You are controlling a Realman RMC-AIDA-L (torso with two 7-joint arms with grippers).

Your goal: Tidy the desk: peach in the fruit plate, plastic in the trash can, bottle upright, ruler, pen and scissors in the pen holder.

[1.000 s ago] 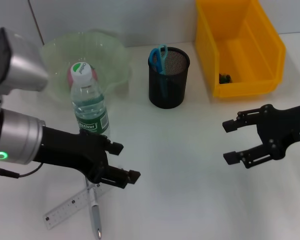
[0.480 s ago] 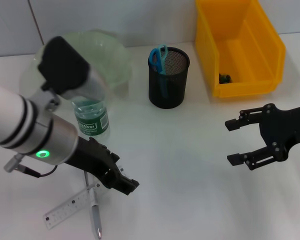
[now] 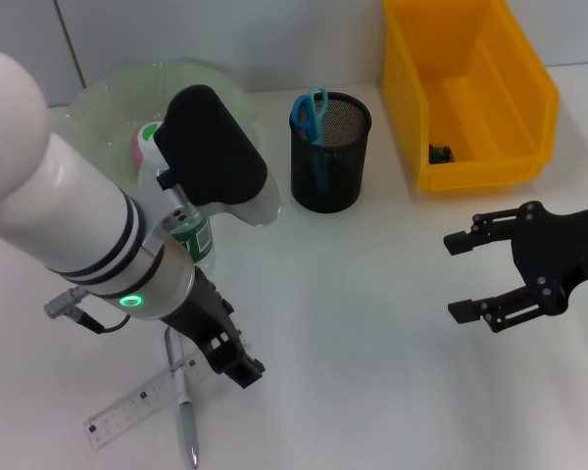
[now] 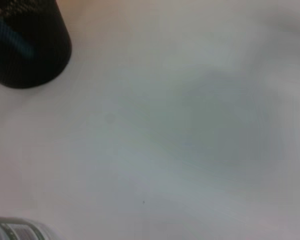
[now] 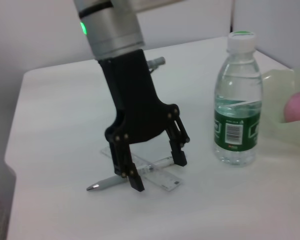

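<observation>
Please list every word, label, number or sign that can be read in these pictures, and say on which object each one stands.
Bottle green label: white print and a barcode, too blurred to read.
Bottle cap: green mark, no readable text.
Ruler: scale marks and numbers, too small to read.
Right end effector: small white tag on the arm behind it, unreadable.
Pen holder, yellow bin, pen: no text visible.

Pen (image 3: pixel 186 421) across ruler (image 3: pixel 137 401) — bottle (image 5: pixel 236 105) behind

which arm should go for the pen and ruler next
Left. The left gripper hangs open directly over the pen and ruler, fingers straddling them. The right gripper is open too, but far across the table near the yellow bin.
</observation>
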